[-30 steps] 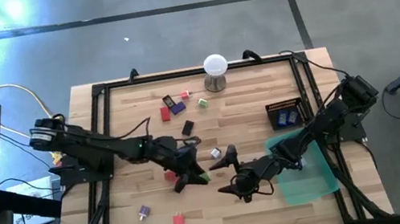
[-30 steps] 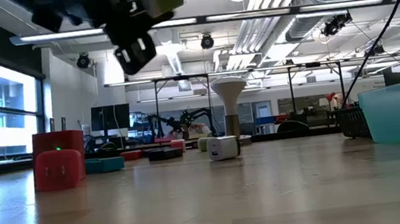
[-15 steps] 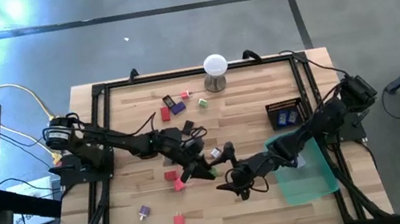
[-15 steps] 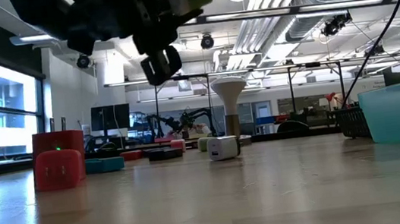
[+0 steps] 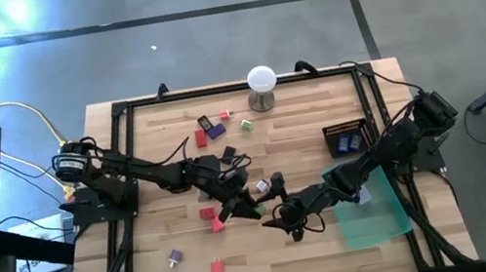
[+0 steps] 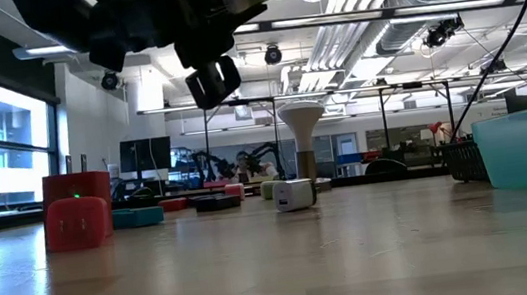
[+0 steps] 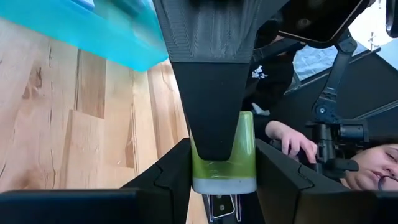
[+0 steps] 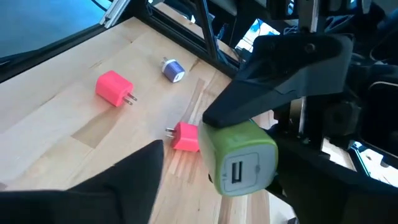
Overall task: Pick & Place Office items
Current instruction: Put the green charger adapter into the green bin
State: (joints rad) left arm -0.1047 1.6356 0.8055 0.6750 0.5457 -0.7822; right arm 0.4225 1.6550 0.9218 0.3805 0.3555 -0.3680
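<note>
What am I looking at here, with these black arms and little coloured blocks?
Two robot arms work at a wooden table. One picture looks down from above, one looks level along the tabletop, and two come from cameras on the arms' wrists. Small plug-like blocks lie scattered on the wood, among them a red block and a white block. A white ball on a stand is at the far edge, a green tray on the right. The left gripper holds a green block in its jaws above the table. The right gripper hangs close beside it.

Overhead looks straight down, low camera skims tabletop level, and both close wrist cameras share the green block [image 8: 241, 158].
</note>
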